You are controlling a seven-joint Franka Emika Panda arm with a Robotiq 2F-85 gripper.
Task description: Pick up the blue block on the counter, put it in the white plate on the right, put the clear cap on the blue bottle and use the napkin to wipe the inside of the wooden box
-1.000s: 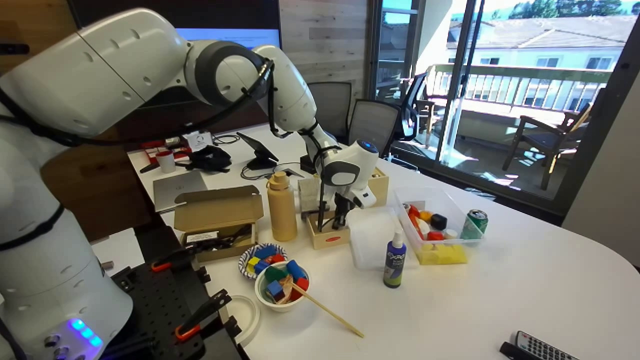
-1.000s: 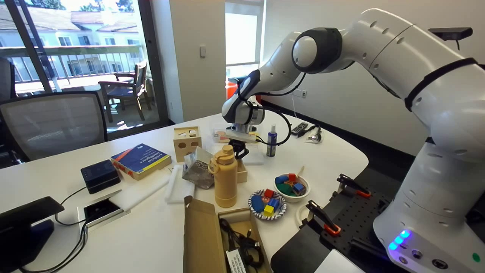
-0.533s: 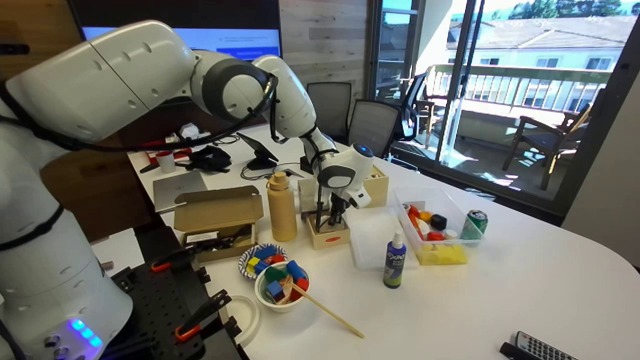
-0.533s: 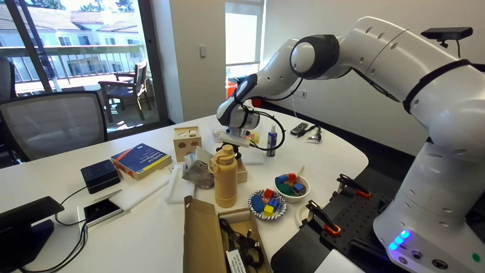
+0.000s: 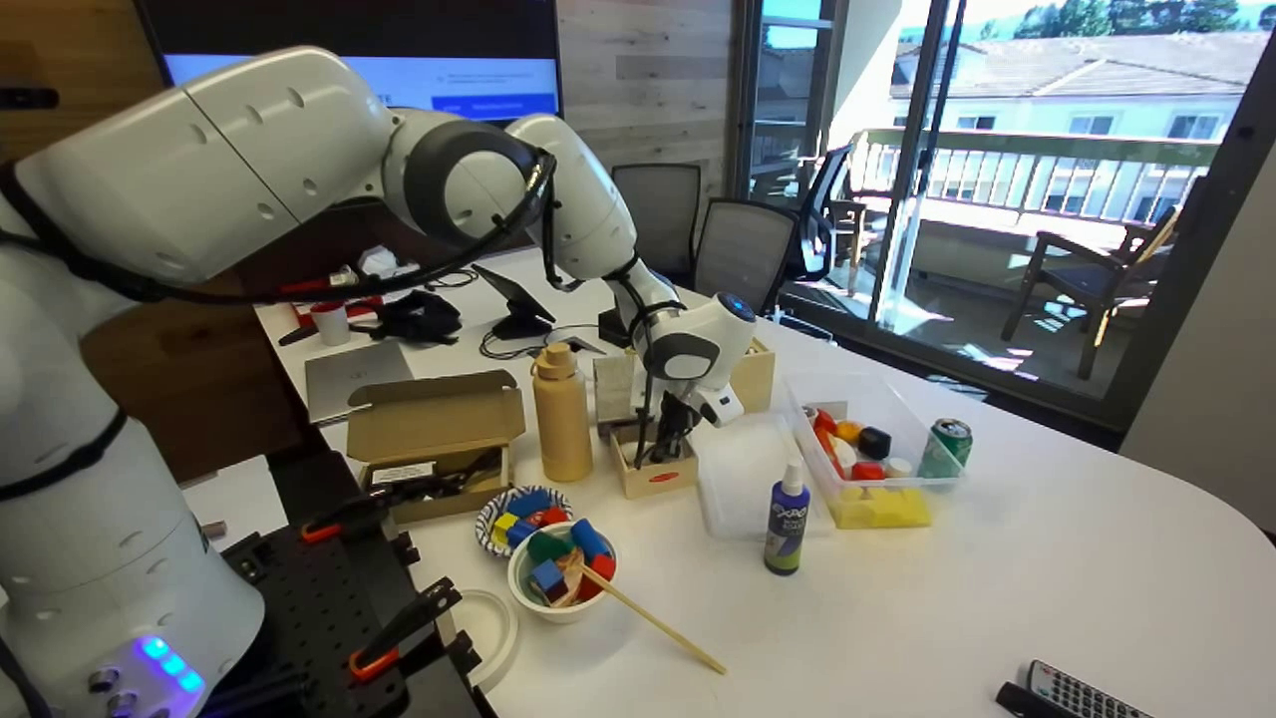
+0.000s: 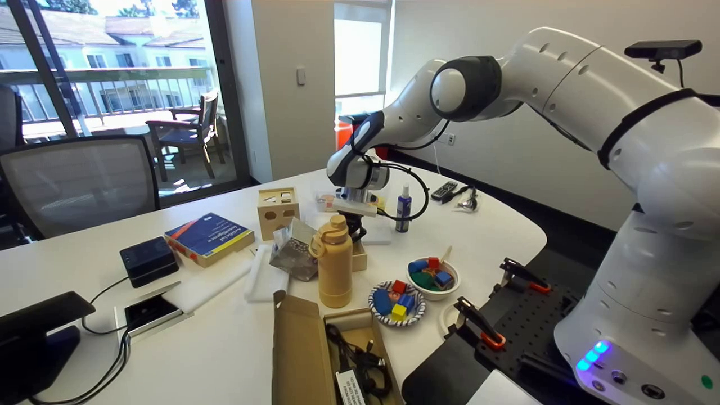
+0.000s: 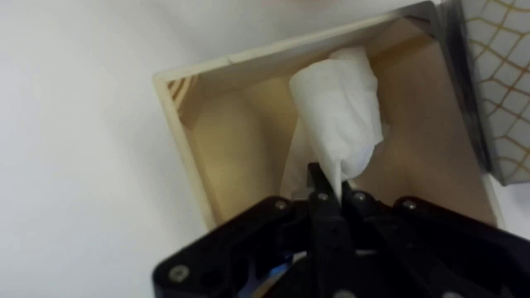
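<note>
— Well, what is seen, left to right?
— First, a yellow water bottle point(image 5: 564, 424), then a wooden box point(image 5: 643, 484)
— And the gripper point(image 7: 335, 188)?
— Its jaws are drawn together, the white napkin point(image 7: 337, 111) pinched between them within the box; farther right, the blue Expo spray bottle point(image 5: 788, 526) is stood upright on the table point(image 5: 887, 618)
</note>
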